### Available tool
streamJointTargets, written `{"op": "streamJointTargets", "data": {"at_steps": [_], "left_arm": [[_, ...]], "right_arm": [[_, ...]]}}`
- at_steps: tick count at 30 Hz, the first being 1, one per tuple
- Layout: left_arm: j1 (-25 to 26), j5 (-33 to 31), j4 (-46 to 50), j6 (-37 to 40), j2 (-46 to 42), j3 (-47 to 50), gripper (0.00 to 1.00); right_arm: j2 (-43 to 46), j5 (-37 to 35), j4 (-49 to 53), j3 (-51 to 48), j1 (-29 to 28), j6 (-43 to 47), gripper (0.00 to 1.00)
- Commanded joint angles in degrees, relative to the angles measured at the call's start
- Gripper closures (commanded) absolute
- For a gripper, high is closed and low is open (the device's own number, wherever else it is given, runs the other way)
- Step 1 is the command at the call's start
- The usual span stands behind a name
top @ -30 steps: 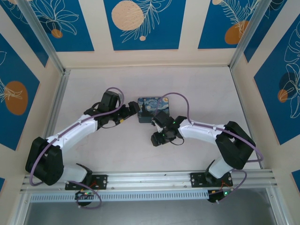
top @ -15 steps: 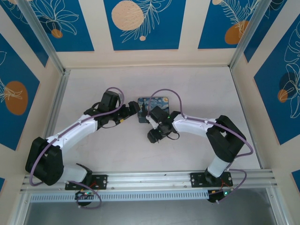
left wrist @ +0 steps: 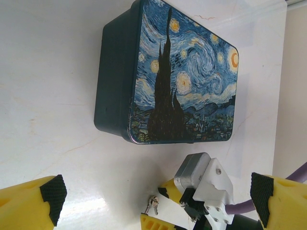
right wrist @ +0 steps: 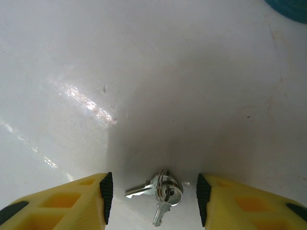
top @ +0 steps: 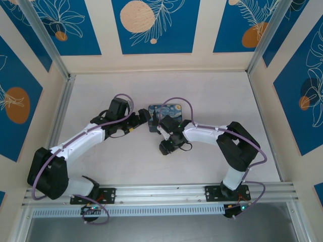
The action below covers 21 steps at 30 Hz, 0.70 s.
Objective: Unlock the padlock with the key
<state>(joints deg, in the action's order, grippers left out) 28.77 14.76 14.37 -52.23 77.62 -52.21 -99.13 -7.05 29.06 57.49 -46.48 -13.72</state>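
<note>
Yellow-fingered and spread wide, lower the right tool (right wrist: 153, 197) squarely over the key (right wrist: 162, 190) lying flat on the white counter (right wrist: 144, 72) between its pads (right wrist: 106, 191), near the starry-night tin (left wrist: 182, 76), then pinch the bow low.

White table (top: 151, 88) enclosed by blue floral-panelled cream walls (top: 154, 27).

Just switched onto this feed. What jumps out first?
The square tin painted with a swirling night sky, at mid-table just ahead of the open left gripper. Then the key, two on a small ring, flat on the white table between the fingers of the open right gripper, near the tin.
</note>
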Motion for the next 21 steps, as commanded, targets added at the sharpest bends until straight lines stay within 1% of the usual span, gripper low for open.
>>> {"op": "streamJointTargets", "data": {"at_steps": [1,6,10,16,21], "left_arm": [[0.7,0.3,-0.1,-0.2,0.0,-1.3,0.00],[0.6,0.4,-0.1,-0.1,0.3,-1.5,0.00],[0.6,0.4,0.0,0.0,0.2,-1.7,0.00],[0.6,0.3,0.0,0.3,0.3,-1.8,0.00],[0.6,0.6,-0.3,0.4,0.8,-2.0,0.00]], "right_arm": [[-1.0,3.1,-0.9,1.3,-0.3,-2.1,0.47],[-2.3,3.9,-0.8,2.8,-0.3,-3.4,0.47],[-1.9,4.8,-0.6,2.3,-0.9,-4.2,0.49],[1.1,6.2,-0.3,-1.2,-2.5,-6.2,0.55],[3.5,6.1,0.5,-4.1,-4.4,-8.3,0.56]]}}
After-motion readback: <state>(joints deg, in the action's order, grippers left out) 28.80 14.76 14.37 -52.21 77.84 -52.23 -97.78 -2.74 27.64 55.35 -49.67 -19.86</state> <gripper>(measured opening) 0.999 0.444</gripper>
